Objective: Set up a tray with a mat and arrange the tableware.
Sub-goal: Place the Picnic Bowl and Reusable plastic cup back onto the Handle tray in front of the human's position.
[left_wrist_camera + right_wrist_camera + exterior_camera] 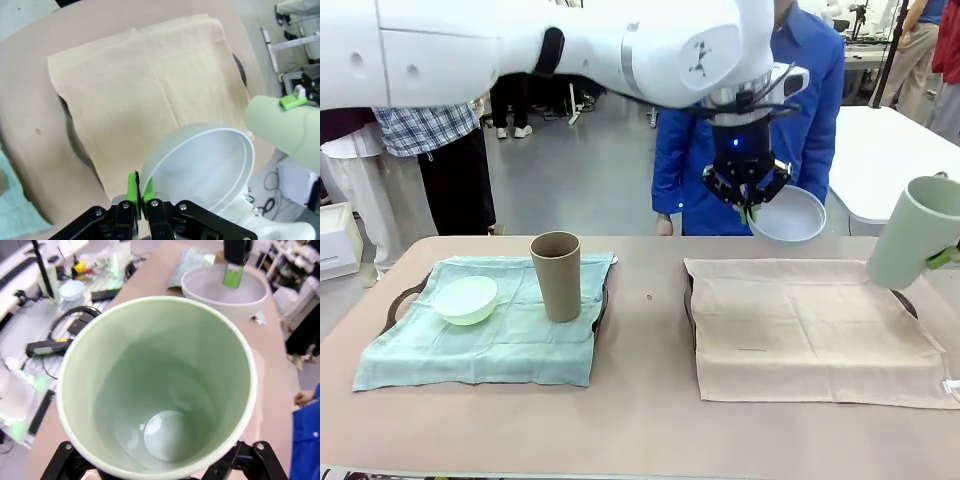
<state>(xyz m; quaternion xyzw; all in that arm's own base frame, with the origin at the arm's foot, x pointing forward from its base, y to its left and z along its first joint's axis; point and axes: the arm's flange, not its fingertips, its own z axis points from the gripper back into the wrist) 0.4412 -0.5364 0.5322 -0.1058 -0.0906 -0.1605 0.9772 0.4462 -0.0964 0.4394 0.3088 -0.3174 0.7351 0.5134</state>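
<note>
The white bowl (pixel 788 214) hung tilted in the air above the far edge of the beige mat (pixel 815 325), its rim pinched between the closed green pads of the left gripper (pixel 748 207). In the left wrist view the same bowl (pixel 200 167) showed its open inside, with one pad inside the rim and the other outside it at the left gripper (pixel 138 196), and the beige mat (pixel 150 95) lay spread below it. The pale green cup (pixel 915 232) was held off the table above the right end of the beige mat, leaning, with the right gripper (pixel 945 257) clamped on its lower part; the jaws stood wide around the cup's body. From the right wrist view the cup (pixel 157 390) was seen mouth-on, empty, with the white bowl (pixel 225 292) beyond it and a green pad of the left gripper (pixel 232 275) on the bowl's rim.

Left of the beige mat, well apart from it, a teal mat (pixel 490 325) covered a dark tray (pixel 402 298). On it sat the mint green bowl (pixel 466 299) and, just to its right, the brown cup (pixel 557 276), upright. Dark tray edges (pixel 689 300) also showed beneath the beige mat. All rested on the tan table (pixel 640 420). Beyond the beige mat's far edge stood a person in a blue jacket (pixel 810 120).
</note>
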